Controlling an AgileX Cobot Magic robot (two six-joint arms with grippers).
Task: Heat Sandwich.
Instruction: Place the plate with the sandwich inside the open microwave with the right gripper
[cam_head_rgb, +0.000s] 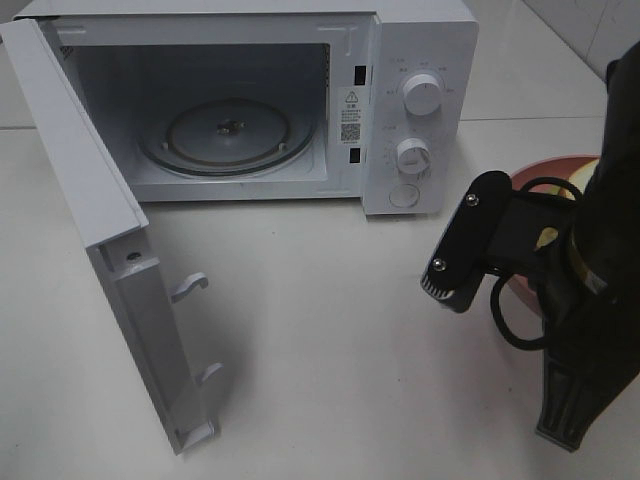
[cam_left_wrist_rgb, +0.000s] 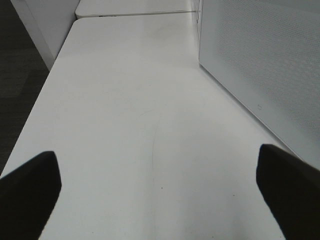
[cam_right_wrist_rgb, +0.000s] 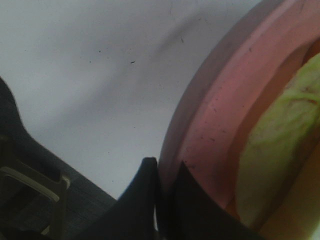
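- The sandwich is seen lying on a pink plate. In the high view it sits at about 3 o'clock, just right of the microwave, and is largely hidden by the right arm.
- The right fingers are pressed together, and the plate's rim is pinched between them.
- The left fingers are spread wide above the white desk.
- The microwave is placed at 12 o'clock, with its door swung open toward 8 o'clock.
- A glass turntable is shown inside the cavity, and two knobs are set on the panel at its 3 o'clock side.
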